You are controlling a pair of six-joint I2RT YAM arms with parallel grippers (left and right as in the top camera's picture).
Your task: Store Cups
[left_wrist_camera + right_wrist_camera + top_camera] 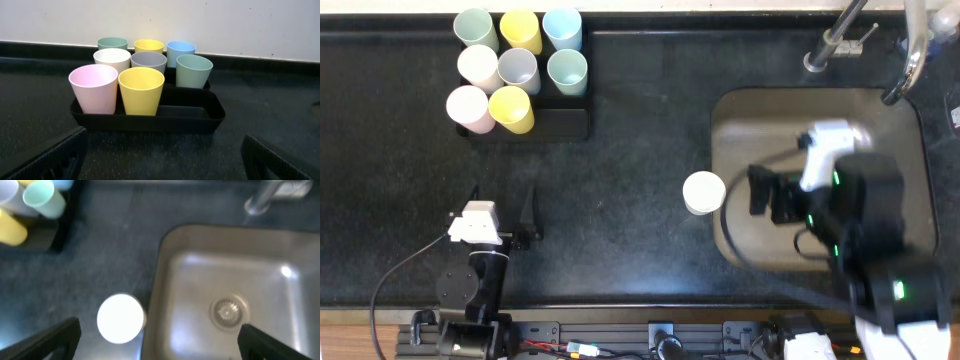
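Left gripper (162,157) sits low, facing the tray (150,122) of cups (141,90); jaws wide apart, empty. Right gripper (161,340) hangs over the sink (200,275) rim, with a white cup (120,318) just beside it; jaws wide apart, empty.

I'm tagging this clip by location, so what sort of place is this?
Probably a kitchen counter: a stainless steel sink with a metal faucet is set into a dark speckled worktop, and a black plastic tray holds pastel plastic cups.
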